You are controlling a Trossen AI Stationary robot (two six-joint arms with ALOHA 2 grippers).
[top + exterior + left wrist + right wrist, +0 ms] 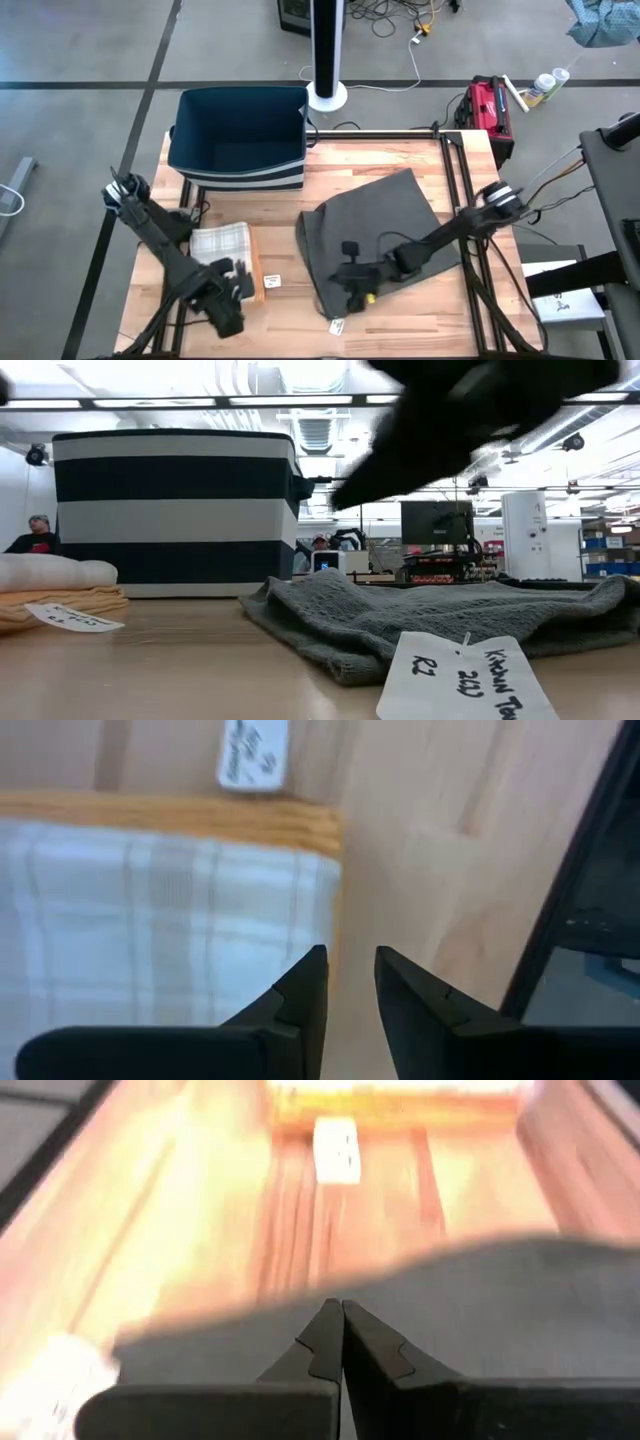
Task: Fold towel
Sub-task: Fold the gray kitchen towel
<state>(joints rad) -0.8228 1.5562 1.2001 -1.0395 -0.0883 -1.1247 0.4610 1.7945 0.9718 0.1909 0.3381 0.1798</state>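
A dark grey towel (370,230) lies rumpled and spread on the wooden table, right of centre, with a white paper tag (465,680) at its near edge. My right gripper (340,1310) is shut and hovers over the towel's near part (348,288), slanting down toward the table's left. Nothing is between its fingers. My left gripper (350,960) points down at the table's near left, over the edge of a folded stack (225,245). It stands slightly open, with nothing in the gap.
The folded stack is a white checked towel on an orange one (170,815), with a small tag (271,282) beside it. A navy-and-white striped basket (240,135) stands at the far left. Bare wood lies between the stack and the grey towel.
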